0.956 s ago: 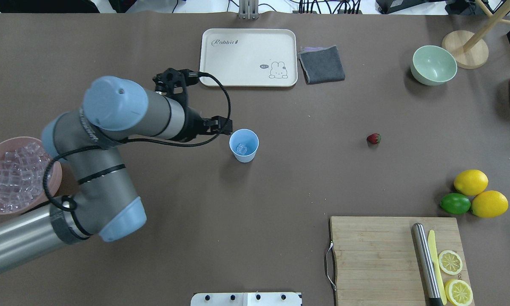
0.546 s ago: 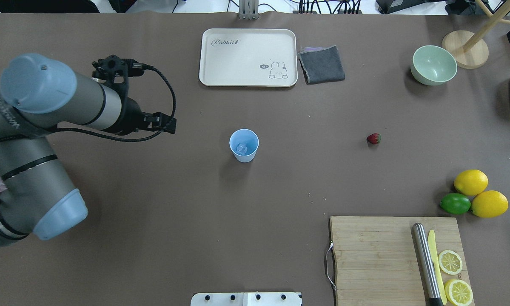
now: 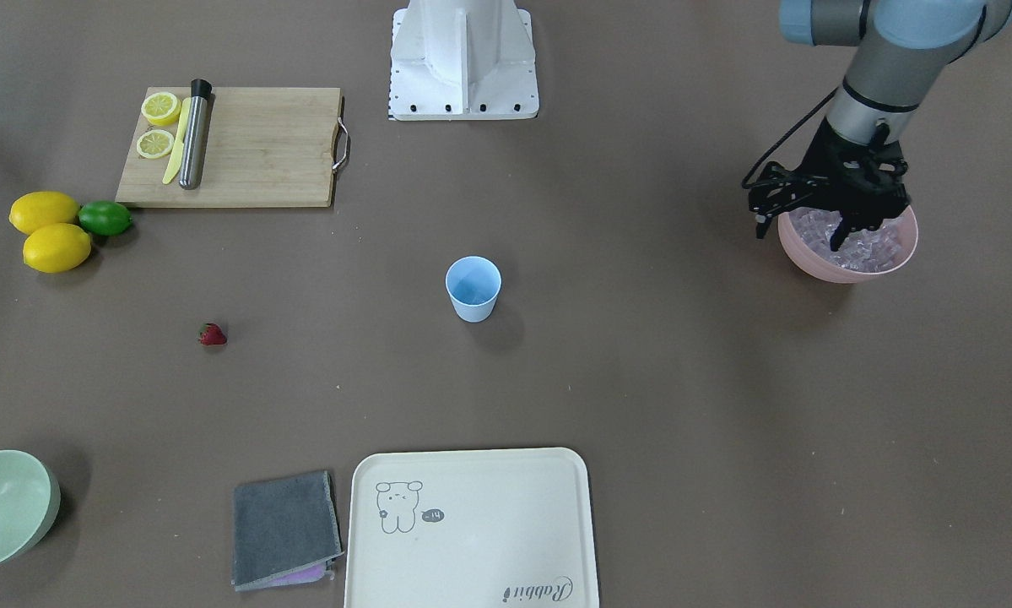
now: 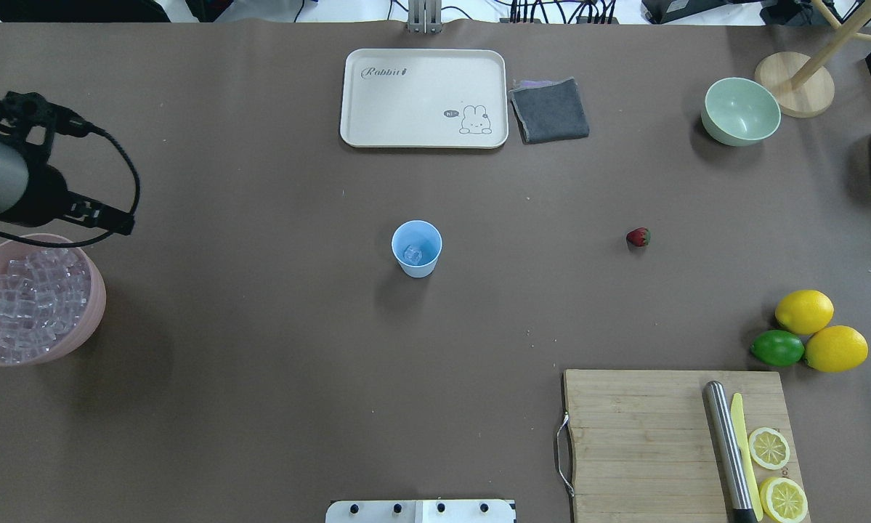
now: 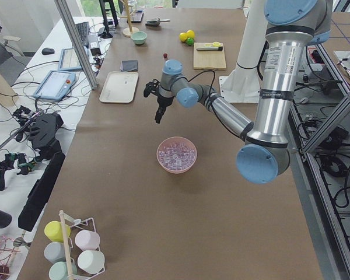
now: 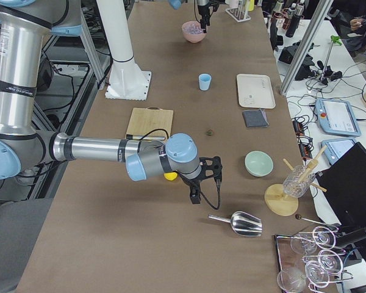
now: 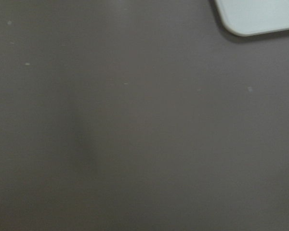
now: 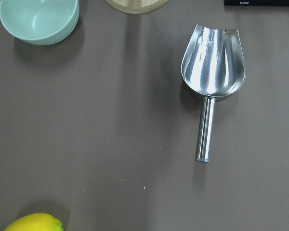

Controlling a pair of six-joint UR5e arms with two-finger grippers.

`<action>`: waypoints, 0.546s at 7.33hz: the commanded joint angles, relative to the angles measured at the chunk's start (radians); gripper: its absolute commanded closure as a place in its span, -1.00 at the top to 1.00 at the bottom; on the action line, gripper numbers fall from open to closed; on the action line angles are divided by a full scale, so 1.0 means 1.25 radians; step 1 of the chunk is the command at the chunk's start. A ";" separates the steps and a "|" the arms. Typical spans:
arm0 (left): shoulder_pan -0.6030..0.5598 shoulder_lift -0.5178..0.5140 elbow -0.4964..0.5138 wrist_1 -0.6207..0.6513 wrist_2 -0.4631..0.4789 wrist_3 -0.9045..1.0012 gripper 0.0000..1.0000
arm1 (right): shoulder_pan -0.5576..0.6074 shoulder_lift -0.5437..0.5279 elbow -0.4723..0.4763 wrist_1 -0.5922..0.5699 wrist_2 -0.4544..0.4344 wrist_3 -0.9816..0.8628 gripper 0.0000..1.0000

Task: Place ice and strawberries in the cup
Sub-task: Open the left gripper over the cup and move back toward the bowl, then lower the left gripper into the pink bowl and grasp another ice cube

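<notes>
**Ice** (image 4: 28, 298): we list a heap of clear cubes in the pink bowl (image 4: 95, 319) at the table's left end. One cube (image 4: 412, 254) lies in the cup (image 4: 416, 248) at table centre. We judge the cubes hard, light and slick, best pinched across two flat faces, taking one from the top of the heap.

**Strawberry** (image 4: 638, 237): it lies alone on the table, well right of the cup. We judge it soft, light and easily bruised, so we would close gently across its widest part, below the green cap.

**Left gripper** (image 3: 860, 236): it hangs beside the bowl. Its jaws look parted and empty, with ice showing between them.

**Right gripper** (image 6: 195, 194): it hovers far from the strawberry. Its jaws are wide open.

**Views:**
- The overhead view shows the cube inside the cup, while the front view shows only blue cup wall.
- The right wrist view shows the steel scoop (image 8: 212, 62) whole.
- The left wrist view gives only bare table and a tray (image 7: 260, 17) corner.
</notes>
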 commanded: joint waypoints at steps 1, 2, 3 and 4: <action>-0.036 0.099 0.006 -0.051 0.002 0.120 0.97 | 0.000 0.000 0.000 0.000 0.001 0.002 1.00; -0.035 0.135 0.022 -0.103 0.005 0.108 0.97 | 0.000 0.000 0.000 0.001 0.001 0.003 1.00; -0.024 0.165 0.053 -0.170 0.010 0.093 0.97 | 0.000 0.000 0.000 0.001 0.001 0.002 1.00; -0.017 0.178 0.106 -0.239 0.013 0.082 0.97 | 0.000 0.000 0.000 0.001 0.001 0.003 1.00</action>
